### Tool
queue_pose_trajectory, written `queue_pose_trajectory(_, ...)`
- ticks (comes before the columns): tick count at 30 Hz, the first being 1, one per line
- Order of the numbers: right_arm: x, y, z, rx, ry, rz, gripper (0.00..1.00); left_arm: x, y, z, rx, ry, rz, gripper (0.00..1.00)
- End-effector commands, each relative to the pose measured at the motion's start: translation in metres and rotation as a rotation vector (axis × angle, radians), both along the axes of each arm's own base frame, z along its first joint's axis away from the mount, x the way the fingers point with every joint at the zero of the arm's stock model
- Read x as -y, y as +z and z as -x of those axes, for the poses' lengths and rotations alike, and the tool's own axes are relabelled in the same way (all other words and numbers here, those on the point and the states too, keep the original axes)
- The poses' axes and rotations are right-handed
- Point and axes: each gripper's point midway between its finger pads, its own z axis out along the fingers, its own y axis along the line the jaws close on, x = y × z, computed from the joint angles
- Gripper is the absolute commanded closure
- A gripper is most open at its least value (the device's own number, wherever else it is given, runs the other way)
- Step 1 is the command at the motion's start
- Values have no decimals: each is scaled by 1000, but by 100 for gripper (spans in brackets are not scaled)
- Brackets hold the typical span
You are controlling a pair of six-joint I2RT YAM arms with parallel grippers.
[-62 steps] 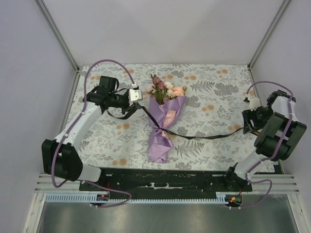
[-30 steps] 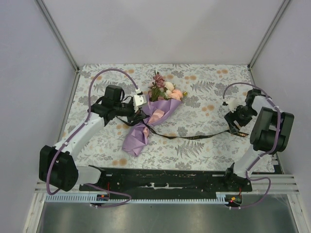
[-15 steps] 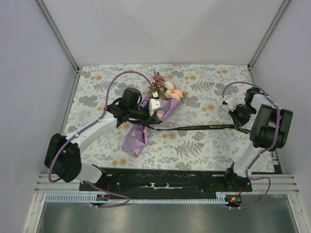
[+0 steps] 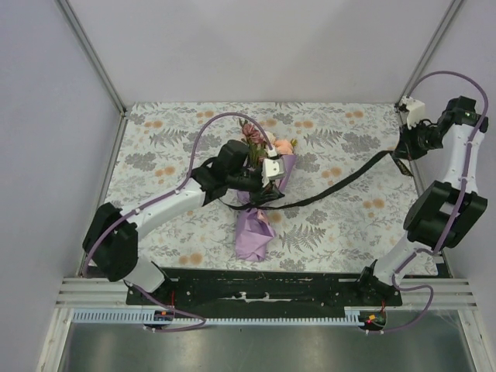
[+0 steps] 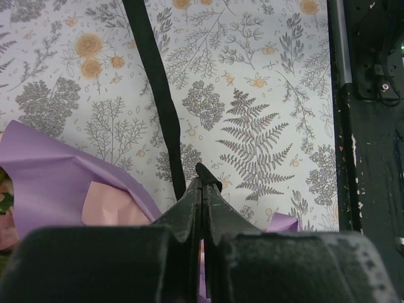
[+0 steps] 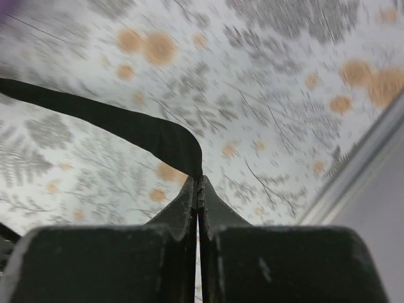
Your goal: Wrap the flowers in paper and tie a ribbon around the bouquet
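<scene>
Your flower-printed tablecloth [image 4: 333,225] covers the whole work surface, and the bouquet [image 4: 253,229] lies on it a little left of centre, its narrow end toward the arm bases. The only container here is the paper [image 4: 252,236], rolled into a lilac cone with a patch of its pink face showing at the fold in the left wrist view. Inside it sit the flowers [image 4: 260,138], pink and peach blooms poking out of the wide far end. The ribbon [image 4: 341,182] runs as one long black line from the cone's waist out to the far right corner. Your left arm reaches across the upper part of the cone, and the left gripper [image 5: 202,173] hangs over the cloth just beside the paper's edge with its jaws pressed together. The ribbon passes close along the left finger and slips out of sight behind it, so you cannot tell whether it is pinched there. The right gripper [image 6: 199,180] is raised at the far right edge, jaws closed on the ribbon, which bends straight into its tips.
</scene>
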Motion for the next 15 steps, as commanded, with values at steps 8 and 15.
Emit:
queue_pose_trajectory(8,-257,230,36,385,442,-593,100,-37,12,35,194,-59,76,98)
queue_pose_trajectory(15,-398,286,53,428,699,-821,100,-48,13,41,312,-84,86,98)
